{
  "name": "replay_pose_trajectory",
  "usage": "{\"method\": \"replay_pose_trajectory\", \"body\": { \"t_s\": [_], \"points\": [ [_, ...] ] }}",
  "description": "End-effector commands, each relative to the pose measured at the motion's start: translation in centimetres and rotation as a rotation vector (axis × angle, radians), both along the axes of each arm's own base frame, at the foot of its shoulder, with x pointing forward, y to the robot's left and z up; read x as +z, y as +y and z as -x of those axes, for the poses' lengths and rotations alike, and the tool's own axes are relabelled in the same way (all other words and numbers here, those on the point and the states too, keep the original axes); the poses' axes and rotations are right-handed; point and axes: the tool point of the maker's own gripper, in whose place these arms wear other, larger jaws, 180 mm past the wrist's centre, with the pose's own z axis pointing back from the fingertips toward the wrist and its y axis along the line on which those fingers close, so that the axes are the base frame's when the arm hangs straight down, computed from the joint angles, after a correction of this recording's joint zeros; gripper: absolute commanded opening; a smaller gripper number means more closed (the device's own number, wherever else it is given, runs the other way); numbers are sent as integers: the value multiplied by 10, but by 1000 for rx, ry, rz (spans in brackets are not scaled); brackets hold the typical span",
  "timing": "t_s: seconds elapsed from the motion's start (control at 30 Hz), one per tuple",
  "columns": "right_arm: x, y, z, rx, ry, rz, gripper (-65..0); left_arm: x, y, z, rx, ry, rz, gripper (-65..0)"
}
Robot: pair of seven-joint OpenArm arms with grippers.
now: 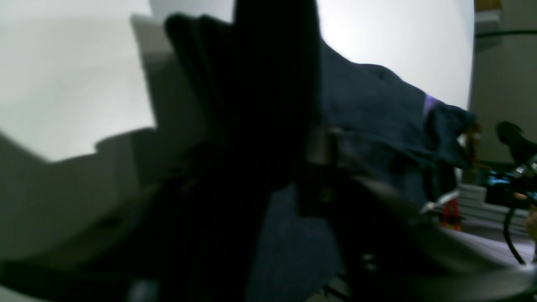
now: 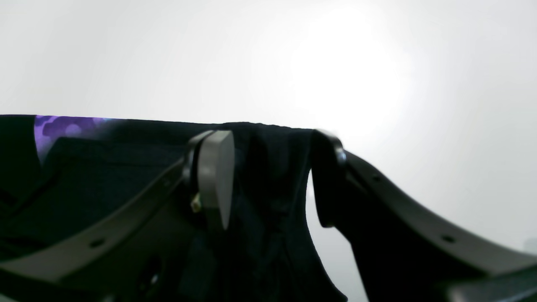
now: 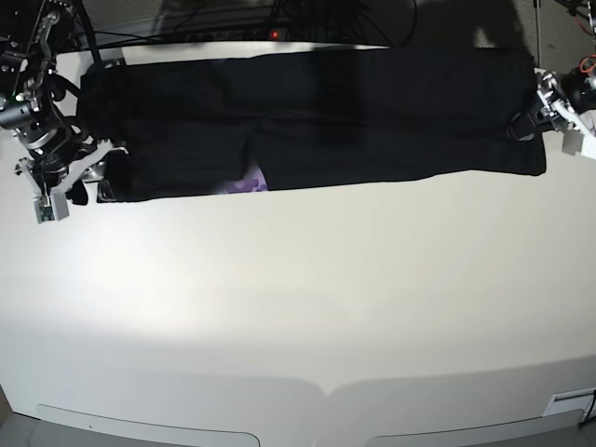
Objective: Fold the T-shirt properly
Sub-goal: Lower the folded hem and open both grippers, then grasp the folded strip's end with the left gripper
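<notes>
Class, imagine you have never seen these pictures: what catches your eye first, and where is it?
A long black T-shirt stretches in a band across the far side of the pale table, a purple patch peeking from its near edge. The right gripper and left gripper sit at its two ends.
</notes>
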Motion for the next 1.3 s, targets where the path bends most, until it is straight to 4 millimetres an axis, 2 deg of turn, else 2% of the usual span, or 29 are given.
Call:
{"method": "replay_pose_trajectory", "body": {
  "t_s": [0.0,0.03,0.07,0.23,0.43,0.53,0.6,0.73,0.83,0.9,1.07,1.2,1.27],
  "points": [
    [14,-2,-7,8,-50,13,-353,1,7,0,-4,7,-27,-566],
    [14,-2,-7,8,-49,13,-353,3,9,-3,14,-11,-29,-644],
    [14,-2,-7,8,-49,13,-353,5,12,-8,38,-35,-32,-650],
    [14,-2,-7,9,-50,12,-353,21,33,-31,128,-147,-81,-650],
    [15,-1,-7,9,-53,5,-353,35,60,-57,79,-196,-253,-650],
    [15,0,-7,9,-56,2,-353,46,65,-67,73,-218,-261,-650],
    [16,2,-8,12,-61,-14,-353,54,59,-69,63,-220,-206,-650],
    [19,8,-9,22,-76,-55,-353,75,13,-60,-74,-193,-7,-650],
    [21,11,-10,26,-84,-79,-353,88,-4,-57,-70,-248,71,-650],
    [20,10,-10,26,-84,-77,-353,88,-23,-48,-96,-256,93,-650],
    [21,12,-10,27,-87,-88,-353,105,-85,-37,-150,-341,185,-650],
    [21,12,-10,27,-83,-87,-353,125,-135,-41,-143,-442,291,-650],
    [20,12,-9,28,-81,-86,-353,117,-162,-42,-177,-443,277,-650]
  ]
}}
